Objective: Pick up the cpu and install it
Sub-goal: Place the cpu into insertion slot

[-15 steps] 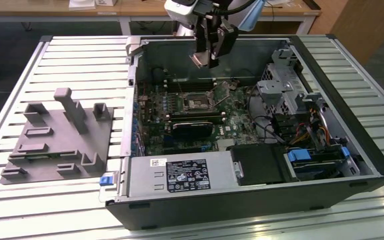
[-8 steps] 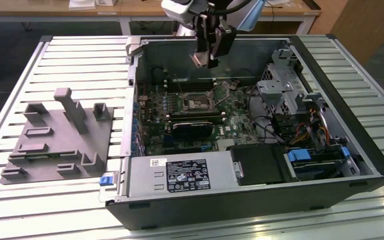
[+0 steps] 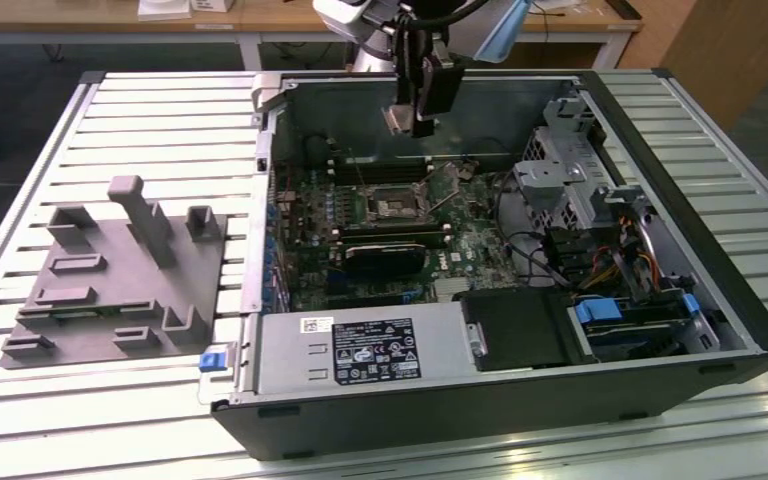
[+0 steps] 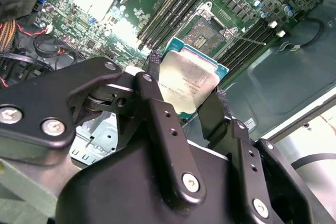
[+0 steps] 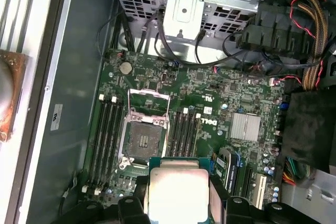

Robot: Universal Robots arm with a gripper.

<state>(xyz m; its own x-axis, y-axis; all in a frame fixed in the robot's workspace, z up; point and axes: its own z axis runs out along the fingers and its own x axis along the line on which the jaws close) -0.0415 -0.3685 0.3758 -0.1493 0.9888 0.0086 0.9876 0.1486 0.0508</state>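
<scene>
Silver-topped cpu point(image 4: 190, 80) sits clamped between the two black fingers point(image 4: 155, 72) of the gripper point(image 4: 187, 83), pinched on opposite edges, metal lid facing the wrist cameras; also seen in the first wrist view as cpu point(image 5: 177, 188) in gripper point(image 5: 178, 205). Jaws are narrowed to chip width, gripping nothing else

Key relation: open socket point(image 5: 144, 139) lies below the chip and offset from it, not yet under it. Socket's load frame point(image 5: 149, 102) is flipped up and the contact field is bare. Clear air gap between chip and motherboard point(image 5: 210, 114), no contact

In the exterior view the gripper point(image 3: 418, 118) hangs inside the open PC case point(image 3: 704, 300) near its far wall, with the socket point(image 3: 395, 207) lower and nearer the camera. Chip edges look roughly parallel to the socket edges, but can't tell if it's level

Grey fixture block point(image 3: 117, 280) is on the desk point(image 3: 37, 150) at the exterior view's left, well apart
</scene>
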